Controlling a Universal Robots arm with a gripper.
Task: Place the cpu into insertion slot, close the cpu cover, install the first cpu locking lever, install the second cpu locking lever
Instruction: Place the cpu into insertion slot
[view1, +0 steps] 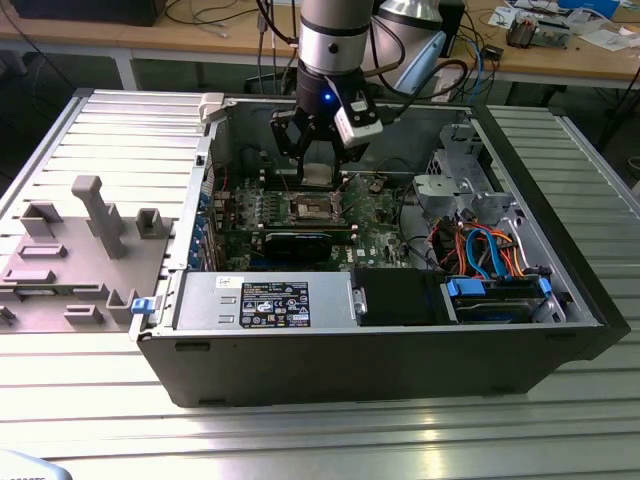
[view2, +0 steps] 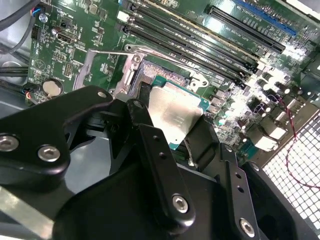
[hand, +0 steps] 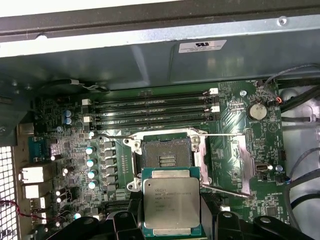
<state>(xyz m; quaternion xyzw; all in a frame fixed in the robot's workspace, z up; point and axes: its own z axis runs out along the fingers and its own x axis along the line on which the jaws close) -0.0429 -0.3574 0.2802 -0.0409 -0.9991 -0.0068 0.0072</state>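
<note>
**Gripper** (view1: 318, 162): hung inside the open computer case (view1: 400, 370), which is set on a ribbed metal surface (view1: 300, 440). Jaws are clenched on two opposite edges of the cpu.

**Cpu** (hand: 171, 205): carried level, dull metal top uppermost, its green border exposed on the two free edges. It is held off the green board (hand: 235, 115), close to one edge of the insertion slot and not seated in it. It is seen again between the black fingers (view2: 150, 145) in the second wrist view.

**Insertion slot** (hand: 166, 157): dark centre uncovered, silvery rim exposed on all four edges, with open room directly above.

**Cpu cover** (hand: 237, 167): swung open and laid back beside the slot, apparently flat against the board, though its angle is hard to judge.

**Locking levers** (hand: 225, 192): thin wires, unhooked, one by the cover's outer edge and one along the slot edge nearest the memory slots.

**Memory slots** (hand: 150, 107): long, parallel, just beyond that edge.
</note>
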